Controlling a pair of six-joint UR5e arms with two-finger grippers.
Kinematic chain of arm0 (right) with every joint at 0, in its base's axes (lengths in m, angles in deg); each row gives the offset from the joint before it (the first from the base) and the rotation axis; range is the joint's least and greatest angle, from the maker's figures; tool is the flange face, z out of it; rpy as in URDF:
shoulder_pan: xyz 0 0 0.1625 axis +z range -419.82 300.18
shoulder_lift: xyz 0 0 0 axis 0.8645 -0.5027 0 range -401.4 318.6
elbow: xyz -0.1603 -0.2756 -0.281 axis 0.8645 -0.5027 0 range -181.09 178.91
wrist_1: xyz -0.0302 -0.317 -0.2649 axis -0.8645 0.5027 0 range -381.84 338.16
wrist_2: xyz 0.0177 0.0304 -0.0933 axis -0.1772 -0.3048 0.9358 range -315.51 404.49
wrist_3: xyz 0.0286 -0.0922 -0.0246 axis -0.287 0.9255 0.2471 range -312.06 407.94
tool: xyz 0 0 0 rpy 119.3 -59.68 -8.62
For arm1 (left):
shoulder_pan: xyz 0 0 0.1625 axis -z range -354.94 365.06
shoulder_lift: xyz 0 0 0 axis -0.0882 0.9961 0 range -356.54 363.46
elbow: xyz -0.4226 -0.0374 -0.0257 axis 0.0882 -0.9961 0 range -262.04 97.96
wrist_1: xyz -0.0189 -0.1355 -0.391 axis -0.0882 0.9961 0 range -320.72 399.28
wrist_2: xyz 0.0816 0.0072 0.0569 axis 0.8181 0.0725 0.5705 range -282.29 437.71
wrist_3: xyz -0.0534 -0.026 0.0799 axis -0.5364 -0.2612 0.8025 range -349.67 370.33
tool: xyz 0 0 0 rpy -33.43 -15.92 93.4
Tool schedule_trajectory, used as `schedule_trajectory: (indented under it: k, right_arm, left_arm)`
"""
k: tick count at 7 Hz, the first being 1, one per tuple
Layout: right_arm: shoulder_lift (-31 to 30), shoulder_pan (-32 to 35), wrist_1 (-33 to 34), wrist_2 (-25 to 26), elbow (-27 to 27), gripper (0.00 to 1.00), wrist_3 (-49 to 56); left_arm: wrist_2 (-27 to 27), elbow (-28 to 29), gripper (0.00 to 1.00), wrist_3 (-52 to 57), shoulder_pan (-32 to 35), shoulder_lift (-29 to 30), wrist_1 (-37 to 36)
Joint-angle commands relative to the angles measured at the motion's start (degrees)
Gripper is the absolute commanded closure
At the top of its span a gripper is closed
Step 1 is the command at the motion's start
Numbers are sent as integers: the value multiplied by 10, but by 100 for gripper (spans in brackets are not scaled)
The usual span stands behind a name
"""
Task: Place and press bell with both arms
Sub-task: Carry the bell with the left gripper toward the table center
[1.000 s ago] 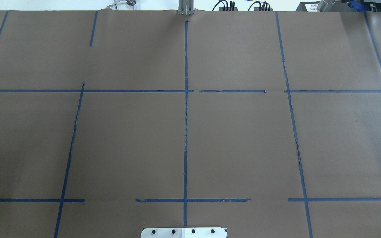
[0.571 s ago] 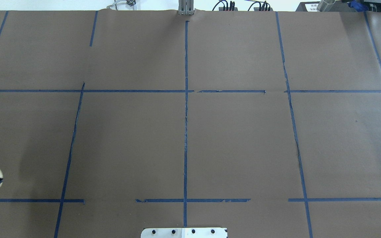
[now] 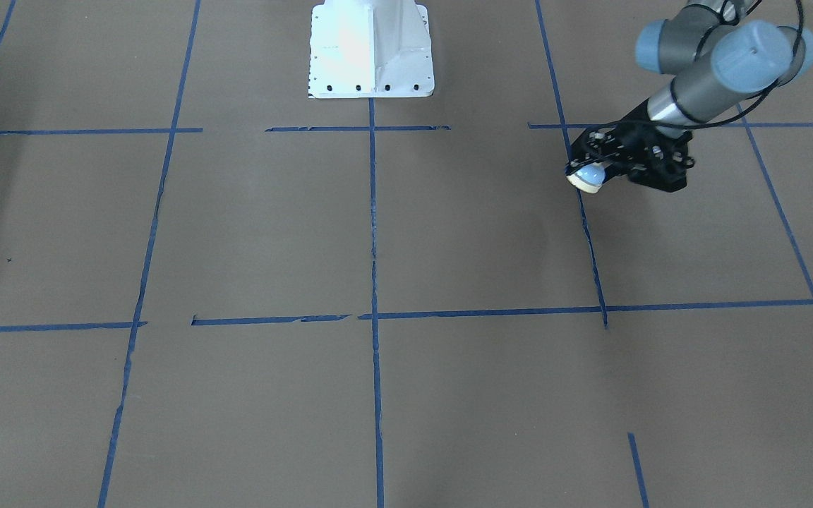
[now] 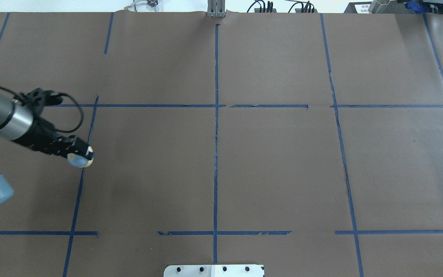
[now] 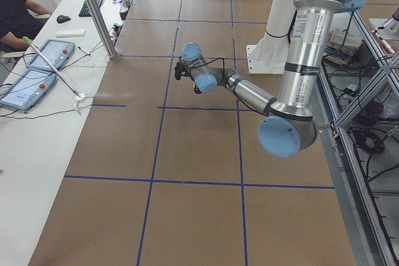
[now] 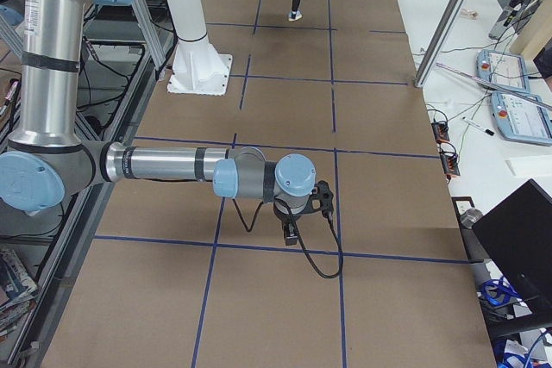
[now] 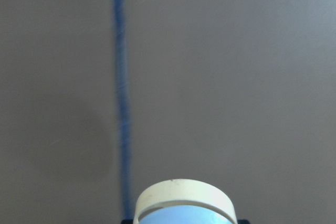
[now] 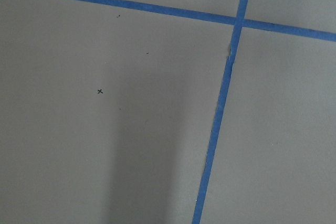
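My left gripper [image 4: 79, 153] is shut on the bell [image 4: 82, 160], a small light-blue dome with a cream base rim, tilted a little. It is held above the brown table, over a blue tape line left of the middle. The bell also shows in the front view [image 3: 588, 176] and at the bottom of the left wrist view [image 7: 184, 203]. My right gripper [image 6: 290, 232] shows only in the exterior right view, low over the table near a tape crossing. It is open.
The brown table [image 4: 283, 161] is marked with a blue tape grid. The white pedestal [image 3: 371, 49] stands at the robot's edge. An aluminium post [image 5: 93, 10], tablets and a seated operator [image 5: 15, 14] are at the far side.
My left arm has come in from the overhead view's left edge and carried the bell right and away from the robot, to the tape line.
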State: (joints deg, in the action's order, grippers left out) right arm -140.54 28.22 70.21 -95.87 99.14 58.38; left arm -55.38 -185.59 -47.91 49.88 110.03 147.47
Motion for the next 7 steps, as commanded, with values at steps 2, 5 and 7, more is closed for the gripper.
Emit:
schedule_trajectory:
  k: [2, 5, 7]
  right_arm:
    - [0, -8, 0, 0, -2, 0, -2]
    - [1, -11, 0, 0, -2, 0, -2]
    - [0, -11, 1, -7, -2, 0, -2]
  left_arm:
    - [68, 216, 90, -69, -56, 289, -104]
    - [127, 385, 82, -84, -95, 415, -105]
    - [141, 386, 77, -121, -119, 421, -104]
